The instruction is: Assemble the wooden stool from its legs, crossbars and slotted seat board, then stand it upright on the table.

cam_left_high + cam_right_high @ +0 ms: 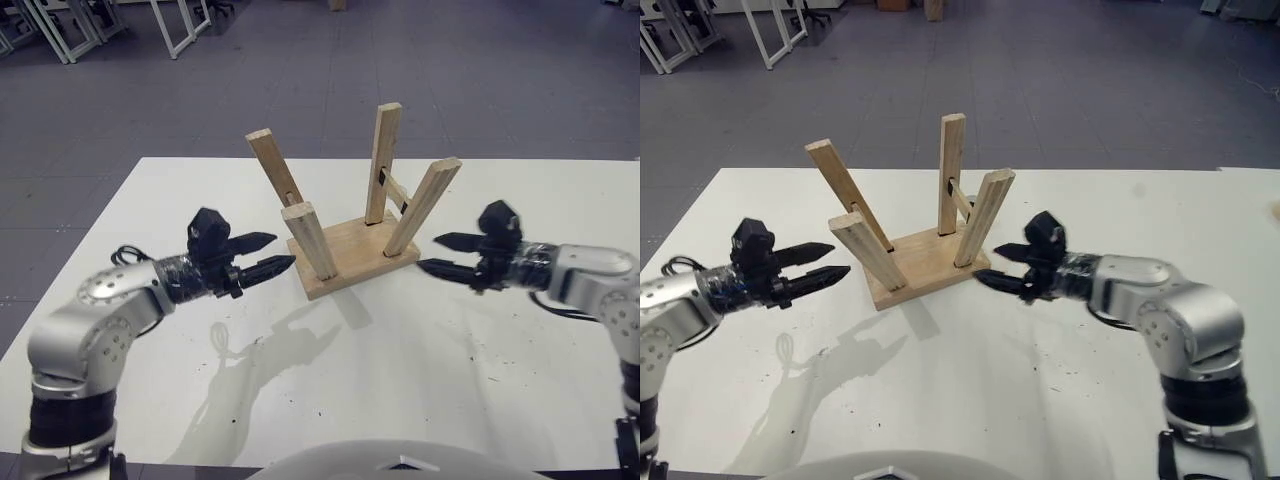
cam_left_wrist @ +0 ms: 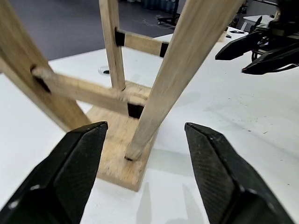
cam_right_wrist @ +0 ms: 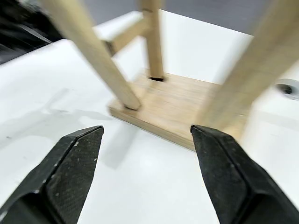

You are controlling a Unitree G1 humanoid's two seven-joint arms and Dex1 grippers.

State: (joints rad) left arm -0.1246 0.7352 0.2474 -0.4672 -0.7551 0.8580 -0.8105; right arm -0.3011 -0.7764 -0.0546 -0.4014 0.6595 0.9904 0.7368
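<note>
A: While the wooden stool (image 1: 384, 160) is sitting in the middle of the frame, how is it lying exactly?

B: It is lying upside down. The seat board (image 1: 358, 264) is resting flat on the white surface (image 1: 400, 380), and the four legs (image 1: 312, 240) are pointing up and spreading a little outward.

A: Are the bars between the legs showing?

B: Yes. One crossbar (image 2: 81, 91) is joining two legs close to the left wrist camera. A second crossbar (image 1: 396, 192) is bridging the two legs on the right side of the stool.

A: Where is the left arm hovering?

B: The left end effector (image 1: 283, 250) is hovering at the centre left of the frame, just beside the near corner of the seat board and not touching it. Its fingers are standing apart and holding nothing, and the tips are pointing toward the stool.

A: And the other one?

B: The right end effector (image 1: 428, 252) is hovering at the centre right, near the right edge of the seat board and apart from it. Its two fingers are also spreading wide and gripping nothing, and they are aiming at the stool.

A: So the stool is sitting between them?

B: Yes, between the two, on the surface.
</note>
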